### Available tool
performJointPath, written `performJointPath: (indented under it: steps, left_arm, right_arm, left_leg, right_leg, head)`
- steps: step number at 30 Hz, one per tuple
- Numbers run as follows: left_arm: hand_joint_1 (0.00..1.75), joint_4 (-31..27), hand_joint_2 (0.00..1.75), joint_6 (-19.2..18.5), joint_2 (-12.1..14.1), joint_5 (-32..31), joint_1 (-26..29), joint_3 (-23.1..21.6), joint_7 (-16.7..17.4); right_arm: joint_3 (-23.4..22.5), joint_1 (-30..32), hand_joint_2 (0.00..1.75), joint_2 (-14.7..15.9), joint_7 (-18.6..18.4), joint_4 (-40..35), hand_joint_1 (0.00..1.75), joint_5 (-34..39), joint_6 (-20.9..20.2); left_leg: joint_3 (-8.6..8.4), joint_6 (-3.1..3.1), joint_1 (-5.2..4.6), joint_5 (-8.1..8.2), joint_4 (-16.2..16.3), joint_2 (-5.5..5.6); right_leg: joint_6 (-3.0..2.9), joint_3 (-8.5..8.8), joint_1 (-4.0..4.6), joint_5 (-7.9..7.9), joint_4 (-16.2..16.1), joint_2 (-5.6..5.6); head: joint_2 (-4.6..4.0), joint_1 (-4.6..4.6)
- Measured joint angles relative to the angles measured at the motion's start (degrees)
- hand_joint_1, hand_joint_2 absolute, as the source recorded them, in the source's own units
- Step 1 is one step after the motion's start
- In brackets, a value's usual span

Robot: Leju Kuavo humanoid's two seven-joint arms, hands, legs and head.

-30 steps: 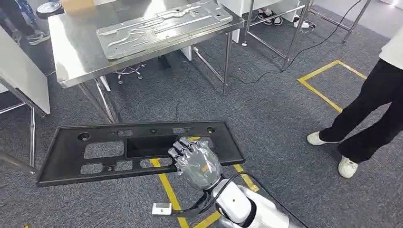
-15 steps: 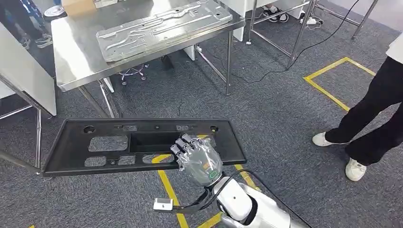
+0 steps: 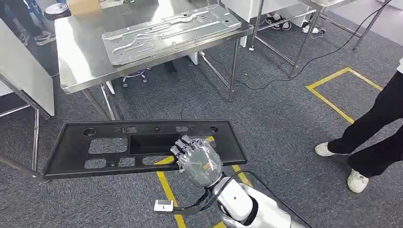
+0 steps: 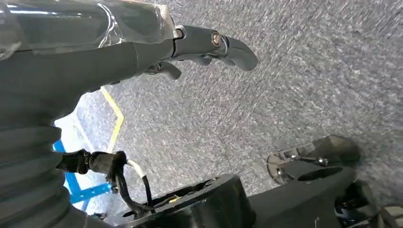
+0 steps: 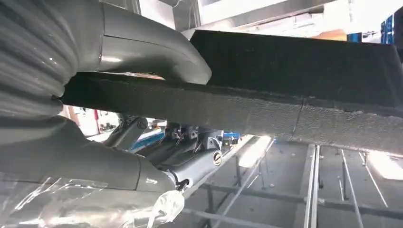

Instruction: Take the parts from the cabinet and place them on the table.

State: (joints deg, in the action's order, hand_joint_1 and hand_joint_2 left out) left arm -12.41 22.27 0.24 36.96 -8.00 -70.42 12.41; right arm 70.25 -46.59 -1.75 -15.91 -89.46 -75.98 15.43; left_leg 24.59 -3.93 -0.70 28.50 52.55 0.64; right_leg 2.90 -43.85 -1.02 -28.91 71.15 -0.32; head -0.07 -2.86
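As the whole scene has shifted slightly over the last second, we read camera motion, not part motion: the black plastic panel [image 3: 142,147] remains clamped at its near edge by the right hand [image 3: 199,159], level above the carpet. The steel table [image 3: 76,52], already bearing a stamped metal plate [image 3: 171,31], lies ahead, so carrying continues. The left hand [image 4: 209,45] hangs over the floor holding nothing, fingers loosely extended.

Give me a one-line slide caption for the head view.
Right hand carries a black panel over grey carpet toward a steel table bearing a metal plate.
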Motion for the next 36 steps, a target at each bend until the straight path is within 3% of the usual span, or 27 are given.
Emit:
performJointPath:
  steps: [2, 3, 4, 7, 8, 10, 12, 13, 14, 15, 16, 17, 18, 19, 20, 22, 24, 26, 27, 29, 30, 31, 32, 33, 34, 35, 36]
  left_arm:
    - [0.00, 0.00, 1.75, 0.02, 0.00, 0.00, 0.11, 0.00, -0.02]
    - [0.00, 0.00, 1.75, 0.02, 0.02, 0.00, 0.27, 0.00, -0.02]
    - [0.00, 0.00, 1.75, 0.13, 0.02, 0.02, 0.21, 0.00, -0.04]
    - [0.00, 0.02, 1.75, 0.20, 0.04, 0.02, 0.17, 0.00, -0.04]
    - [0.00, 0.02, 1.75, 0.33, 0.20, 0.02, 0.04, 0.00, -0.15]
    - [0.00, 0.00, 1.75, 0.33, 0.17, 0.15, -0.28, 0.04, -0.37]
    - [0.00, 0.00, 1.75, 0.35, 0.17, 0.22, -0.92, 0.13, -0.57]
    - [0.00, 0.00, 1.75, 0.35, 0.17, 0.24, -1.11, 0.18, -0.63]
    - [0.00, 0.00, 1.75, 0.35, 0.17, 0.26, -1.27, 0.26, -0.68]
    - [0.00, 0.00, 1.75, 0.35, 0.17, 0.24, -1.31, 0.31, -0.68]
    - [0.00, 0.00, 1.75, 0.35, 0.15, 0.24, -1.30, 0.31, -0.68]
    - [0.00, 0.00, 1.75, 0.35, 0.15, 0.24, -1.27, 0.31, -0.68]
    - [0.00, 0.02, 1.75, 0.35, 0.22, 0.24, -1.15, 0.33, -0.68]
    - [0.00, 0.02, 1.75, 0.37, 0.35, 0.28, -1.10, 0.42, -0.70]
    - [0.00, 0.02, 1.75, 0.39, 0.29, 0.20, -1.17, 0.41, -0.70]
    - [0.00, 0.00, 1.75, 0.37, 0.22, 0.20, -0.98, 0.39, -0.68]
    - [0.00, 0.02, 1.75, 0.35, 0.20, 0.15, -0.89, 0.39, -0.68]
    - [0.00, 0.00, 1.75, 0.35, 0.20, 0.13, -0.66, 0.37, -0.57]
    - [0.00, 0.00, 1.75, 0.33, 0.06, 0.13, -0.51, 0.37, -0.57]
    - [0.00, 0.00, 1.75, 0.26, 0.00, 0.11, -0.21, 0.37, -0.57]
    - [0.00, 0.00, 1.75, 0.22, -0.02, 0.11, -0.11, 0.37, -0.57]
    - [0.00, 0.00, 1.75, 0.17, -0.02, 0.07, 0.03, 0.35, -0.55]
    - [0.00, 0.00, 1.75, 0.18, -0.04, 0.02, 0.08, 0.33, -0.55]
    - [0.00, 0.02, 1.75, 0.20, -0.02, 0.02, 0.42, 0.31, -0.52]
    - [0.00, 0.02, 1.75, 0.20, 0.00, -0.02, 0.40, 0.28, -0.50]
    - [0.00, 0.02, 1.75, 0.22, 0.00, -0.02, 0.27, 0.28, -0.46]
    - [0.00, 0.02, 1.75, 0.24, 0.00, -0.13, 0.13, 0.28, -0.44]
  right_arm:
    - [-0.02, 0.00, 1.75, 0.00, 0.00, 0.00, 1.75, 0.00, 0.00]
    - [0.02, 0.05, 1.75, 0.13, -0.02, 0.02, 1.75, 0.00, 0.00]
    - [0.05, 0.03, 1.75, 0.24, -0.11, 0.02, 1.75, 0.00, -0.04]
    - [-0.02, -0.10, 1.75, 0.13, -0.17, -0.20, 1.75, -0.02, -0.02]
    - [-0.02, -0.07, 1.75, -0.15, -0.20, -0.20, 1.75, -0.02, -0.02]
    - [-0.02, -0.25, 1.75, -0.09, -0.22, -0.20, 1.75, -0.04, -0.02]
    - [-0.02, -0.21, 1.75, -0.09, -0.17, -0.20, 1.75, -0.06, -0.09]
    - [0.00, -0.18, 1.75, -0.07, -0.11, -0.20, 1.75, -0.07, -0.24]
    - [0.00, -0.18, 1.75, -0.07, -0.09, -0.20, 1.75, -0.07, -0.30]
    - [0.02, -0.19, 1.75, -0.07, -0.02, -0.20, 1.75, -0.07, -0.35]
    - [0.02, -0.19, 1.75, -0.09, 0.00, -0.20, 1.75, -0.07, -0.37]
    - [0.02, -0.22, 1.75, -0.11, 0.02, -0.20, 1.75, -0.07, -0.44]
    - [0.02, -0.23, 1.75, 0.02, 0.04, -0.20, 1.75, -0.07, -0.46]
    - [0.11, -0.24, 1.75, -0.02, 0.13, -0.13, 1.75, -0.07, -0.63]
    - [0.09, -0.27, 1.75, -0.11, 0.15, -0.24, 1.75, -0.07, -0.63]
    - [0.07, -0.30, 1.75, -0.09, 0.15, -0.31, 1.75, -0.04, -0.66]
    - [0.07, -0.46, 1.75, -0.26, 0.17, -0.48, 1.75, -0.04, -0.68]
    - [0.07, -0.64, 1.75, -0.24, 0.31, -0.61, 1.75, -0.04, -0.87]
    - [0.09, -0.55, 1.75, -0.13, 0.31, -0.61, 1.75, 0.00, -1.05]
    - [0.35, -0.45, 1.75, 0.04, 0.35, -0.61, 1.75, 0.00, -1.33]
    - [0.48, -0.44, 1.75, 0.13, 0.35, -0.61, 1.75, -0.02, -1.40]
    - [0.53, -0.43, 1.75, 0.13, 0.35, -0.61, 1.75, 0.00, -1.42]
    - [0.53, -0.44, 1.75, 0.13, 0.35, -0.61, 1.75, -0.02, -1.49]
    - [0.61, -0.37, 1.75, 0.28, 0.35, -0.59, 1.75, -0.04, -1.57]
    - [0.68, -0.39, 1.75, 0.46, 0.35, -0.63, 1.75, -0.07, -1.62]
    - [0.81, -0.55, 1.75, 0.52, 0.35, -0.59, 1.75, -0.04, -1.86]
    - [0.79, -0.56, 1.75, 0.28, 0.35, -0.81, 1.75, -0.07, -1.88]
  left_leg:
    - [-2.19, 0.74, 0.38, 1.85, 0.00, 0.14]
    - [-2.49, 1.19, 0.14, 2.74, 0.13, 0.17]
    - [-2.66, 1.36, 0.07, 3.44, -0.08, 0.16]
    - [-3.17, 2.11, 0.06, 2.93, 0.47, 0.09]
    - [-1.84, 2.24, 0.20, 2.12, 3.56, 0.01]
    - [3.88, 2.96, 0.32, 1.46, 12.73, -0.07]
    - [9.20, 3.46, 0.39, 6.19, 19.04, -0.09]
    - [10.79, 3.57, 0.39, 9.00, 20.04, -0.11]
    - [11.54, 3.48, 0.38, 10.18, 19.21, -0.11]
    - [11.55, 3.25, 0.35, 9.72, 16.74, -0.11]
    - [11.25, 2.77, 0.21, 7.38, 13.22, -0.11]
    - [10.96, 1.97, 0.01, 2.97, 9.10, -0.13]
    - [11.00, 0.82, -0.42, -4.06, 4.82, -0.26]
    - [11.14, 0.31, -1.25, -7.36, 3.65, 0.23]
    - [10.27, -0.07, -1.37, -6.16, 3.14, -0.09]
    - [8.86, -0.15, -1.69, -5.98, 1.63, -0.20]
    - [6.48, -0.50, -1.19, -5.76, 0.60, -0.16]
    - [5.36, -0.99, -0.96, -4.60, 0.55, -0.24]
    - [4.62, -0.98, -0.91, -3.86, 0.54, -0.19]
    - [2.89, -0.85, -0.70, -2.36, 0.54, 0.09]
    - [1.68, -0.63, -0.51, -1.34, 0.54, 0.29]
    - [0.31, -0.32, -0.30, -0.35, 0.54, 0.40]
    - [-1.00, 0.01, -0.11, 0.73, 0.55, 0.44]
    - [-1.24, 0.50, -0.19, 1.93, 0.51, 0.39]
    - [-2.55, 0.77, -0.35, 3.14, 1.36, 0.44]
    - [-2.12, 0.90, -0.55, 3.73, 0.64, 0.49]
    - [-2.71, 1.13, -0.56, 4.05, 0.01, 0.36]
  right_leg:
    - [0.24, 3.58, -0.18, 6.75, -10.58, -0.03]
    - [0.22, 4.08, -0.31, 10.40, -14.01, -0.19]
    - [-0.73, 4.42, -0.11, 8.21, -13.89, 0.01]
    - [-1.93, 4.83, 0.01, 7.71, -13.87, 0.40]
    - [-2.31, 5.63, -0.24, 7.29, -13.97, 0.53]
    - [-2.93, 6.86, -0.30, 6.09, -14.01, 0.50]
    - [-2.95, 8.41, -0.27, 4.65, -14.03, 0.45]
    - [-2.92, 9.46, -0.21, 3.85, -14.03, 0.46]
    - [-2.94, 10.61, -0.11, 3.05, -14.03, 0.51]
    - [-2.91, 11.87, 0.04, 2.20, -14.06, 0.61]
    - [-2.88, 13.04, 0.30, 1.43, -14.10, 0.63]
    - [-2.86, 14.11, 0.54, 0.65, -14.16, 0.63]
    - [-2.90, 14.51, 0.39, 0.05, -14.41, 0.60]
    - [-2.28, 15.39, 0.48, -0.59, -14.40, 0.68]
    - [-1.93, 15.81, 0.22, -0.89, -15.07, 0.88]
    - [-1.58, 16.78, 0.20, -0.37, -14.79, 0.86]
    - [-1.21, 15.00, 0.27, 0.09, -10.65, 0.70]
    - [-0.76, 9.18, 0.38, -0.84, -2.21, 0.70]
    - [-0.54, 6.16, 0.33, -2.83, 1.17, 0.69]
    - [-0.48, 2.44, 0.33, -5.97, 3.01, 0.69]
    - [-0.37, 1.95, 0.31, -5.83, 0.85, 0.68]
    - [-0.15, 2.37, 0.25, -4.12, -2.88, 0.67]
    - [0.04, 3.14, 0.12, -0.52, -7.27, 0.62]
    - [0.44, 3.72, -0.18, 5.90, -11.92, 0.42]
    - [-0.04, 3.50, -0.20, 10.19, -13.66, -0.23]
    - [-1.04, 3.74, -0.01, 8.91, -13.01, -0.13]
    - [-1.49, 3.63, 0.14, 8.94, -12.98, 0.07]
  head:
    - [0.00, 0.02]
    - [-0.04, 0.02]
    - [-0.02, 0.00]
    - [0.00, -0.02]
    - [0.00, -0.05]
    - [0.00, -0.05]
    - [0.00, -0.05]
    - [0.00, -0.05]
    - [0.00, -0.05]
    - [0.00, -0.05]
    - [0.00, -0.05]
    - [0.00, -0.05]
    - [-0.02, -0.07]
    - [0.00, -0.04]
    - [-0.02, -0.07]
    - [0.00, -0.05]
    - [-0.02, -0.04]
    - [0.00, -0.02]
    - [0.00, -0.02]
    - [0.00, -0.02]
    - [0.00, 0.00]
    - [0.00, -0.02]
    - [0.00, -0.02]
    - [-0.02, 0.00]
    - [-0.02, -0.09]
    - [-0.04, 0.00]
    - [0.00, -0.37]
